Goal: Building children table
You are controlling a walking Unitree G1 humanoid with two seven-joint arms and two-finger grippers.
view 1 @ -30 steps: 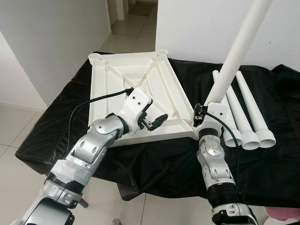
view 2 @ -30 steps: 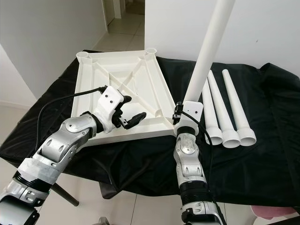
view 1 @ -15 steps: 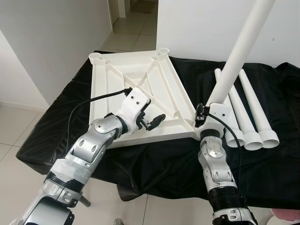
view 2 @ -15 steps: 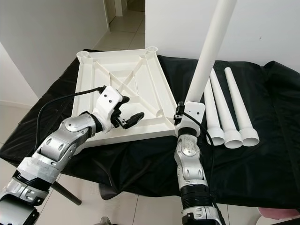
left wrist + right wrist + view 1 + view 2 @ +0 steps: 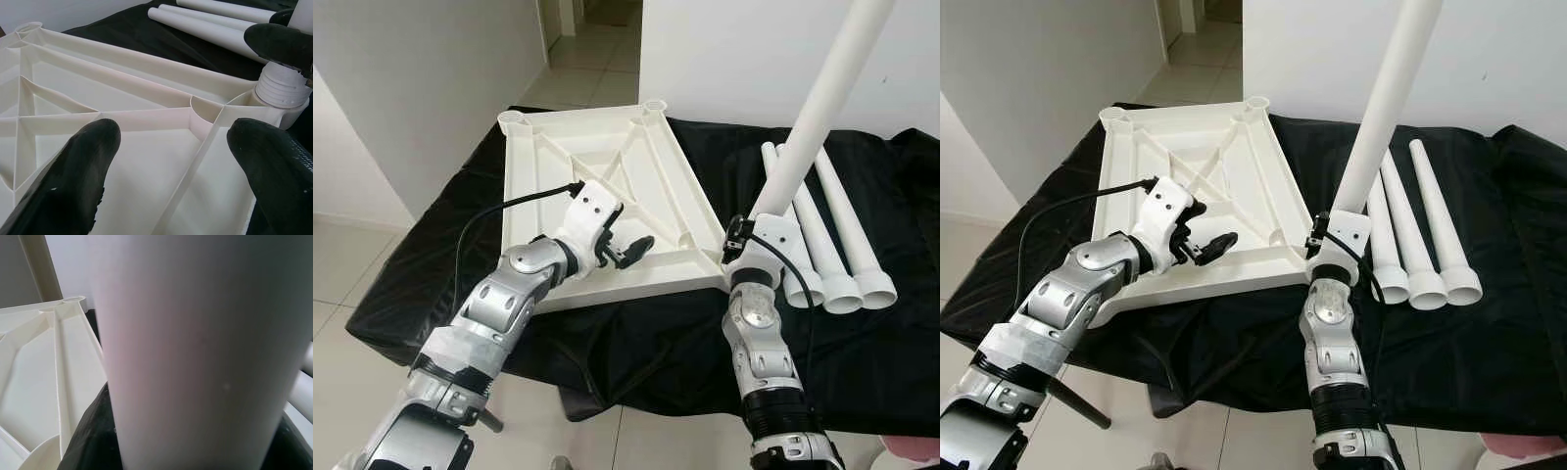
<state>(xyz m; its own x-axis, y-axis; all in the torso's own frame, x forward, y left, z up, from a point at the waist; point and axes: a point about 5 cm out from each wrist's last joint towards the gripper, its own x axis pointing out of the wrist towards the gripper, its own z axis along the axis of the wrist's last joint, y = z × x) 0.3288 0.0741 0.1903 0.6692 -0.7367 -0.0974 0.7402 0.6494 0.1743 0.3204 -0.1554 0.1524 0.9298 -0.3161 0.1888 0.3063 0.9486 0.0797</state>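
The white tabletop (image 5: 597, 176) lies upside down on a black cloth, ribs up, with round sockets at its corners. My right gripper (image 5: 751, 227) is shut on a long white leg (image 5: 818, 98), which stands nearly upright and leans right at the near right corner socket (image 5: 279, 93). In the right wrist view the leg (image 5: 195, 342) sits between dark fingers (image 5: 93, 435). My left gripper (image 5: 634, 249) hangs open just over the tabletop's near ribs, with nothing between its fingers (image 5: 73, 181).
Three more white legs (image 5: 837, 230) lie side by side on the black cloth (image 5: 440, 245) to the right of the tabletop. The covered table's front edge is close to me. A white wall and a doorway stand behind.
The held leg has tipped slightly further right. My left gripper has drawn back a little to the left over the tabletop's near ribs.
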